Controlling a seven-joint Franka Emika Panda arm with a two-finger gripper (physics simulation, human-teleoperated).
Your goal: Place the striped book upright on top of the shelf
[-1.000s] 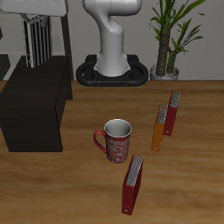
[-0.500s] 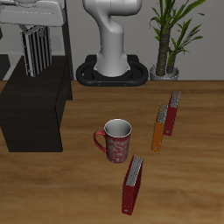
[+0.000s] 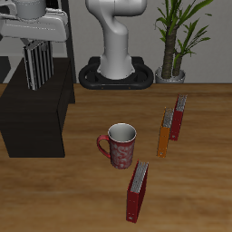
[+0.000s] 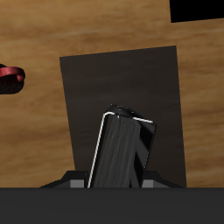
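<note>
My gripper [image 3: 36, 56] is shut on the striped book [image 3: 36, 65], which hangs upright with its lower edge just above the top of the black shelf [image 3: 36, 113]. In the wrist view the striped book [image 4: 122, 150] stands out from between the fingers over the dark shelf top [image 4: 122, 83]. I cannot tell whether the book touches the shelf.
A red patterned mug [image 3: 119, 145] stands mid-table, also glimpsed in the wrist view [image 4: 10, 79]. An orange book [image 3: 164, 133] and a red book [image 3: 178, 117] stand upright farther back; another red book [image 3: 137, 191] stands near the front edge. A potted plant [image 3: 177, 41] stands by the robot base.
The gripper with the striped book has come down toward the shelf top over the last second. Nothing else moved.
</note>
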